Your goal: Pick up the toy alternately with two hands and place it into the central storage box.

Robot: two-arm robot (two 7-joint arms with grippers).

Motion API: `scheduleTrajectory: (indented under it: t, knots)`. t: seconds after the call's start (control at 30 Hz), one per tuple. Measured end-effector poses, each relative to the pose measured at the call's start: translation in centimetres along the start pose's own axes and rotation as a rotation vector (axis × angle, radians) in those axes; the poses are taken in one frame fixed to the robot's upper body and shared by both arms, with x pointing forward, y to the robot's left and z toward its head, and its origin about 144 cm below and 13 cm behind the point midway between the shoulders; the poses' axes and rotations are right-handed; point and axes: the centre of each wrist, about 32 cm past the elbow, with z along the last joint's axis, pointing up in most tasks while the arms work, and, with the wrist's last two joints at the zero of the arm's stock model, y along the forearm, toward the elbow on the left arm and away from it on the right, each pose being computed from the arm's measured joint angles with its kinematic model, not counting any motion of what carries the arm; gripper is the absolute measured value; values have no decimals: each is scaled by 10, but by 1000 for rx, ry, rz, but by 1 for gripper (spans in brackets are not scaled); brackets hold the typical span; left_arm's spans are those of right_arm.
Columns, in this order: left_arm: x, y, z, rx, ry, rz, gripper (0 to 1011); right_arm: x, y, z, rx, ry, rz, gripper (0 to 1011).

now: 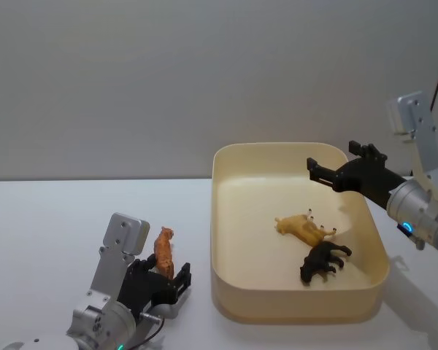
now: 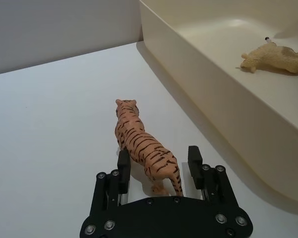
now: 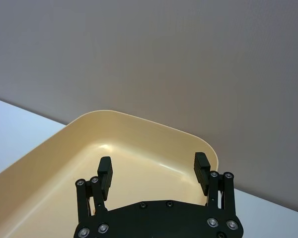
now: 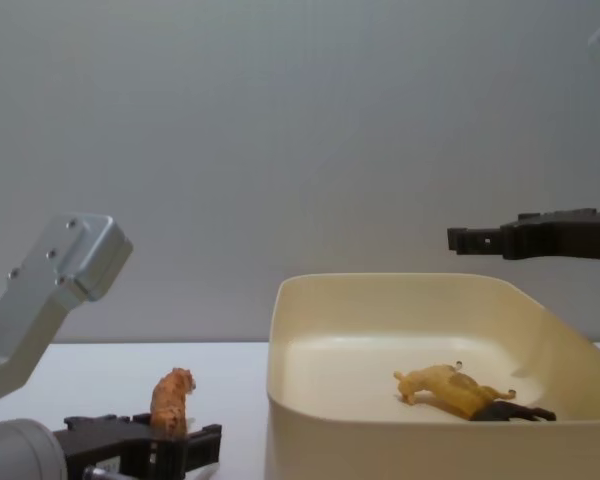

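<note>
white table (image 1: 44, 219), two-toy cream tub (image 1: 226, 240)

Lab-like test bench, bare white table (image 1: 51, 219), plain grey backdrop wall (image 1: 168, 80)

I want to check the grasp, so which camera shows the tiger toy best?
The left wrist view: the tiger toy stands between the left gripper's open fingers, stripes clear. The head view shows it from above; the chest view from low down, partly behind the gripper.
</note>
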Motion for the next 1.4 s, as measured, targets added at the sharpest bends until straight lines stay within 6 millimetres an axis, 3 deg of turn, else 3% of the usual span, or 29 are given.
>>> scheduleTrajectory:
  t: [0.2,0.33,0.4,0.43,0.5,0.9,1.4]
  knots:
    - [0,-2,-1,8,3,2,564,0,0,0,0,0,0,1001]
    - [1,-2,-1,11,4,3,393,0,0,0,0,0,0,1001]
    - [1,-2,-1,12,4,3,383,0,0,0,0,0,0,1001]
    - [1,-3,-1,13,5,3,313,0,0,0,0,0,0,1001]
    - [1,-3,-1,13,5,3,290,0,0,0,0,0,0,1001]
    - [-1,-1,6,-25,-18,29,282,0,0,0,0,0,0,1001]
    - [-2,-1,35,-103,-114,38,282,0,0,0,0,0,0,1001]
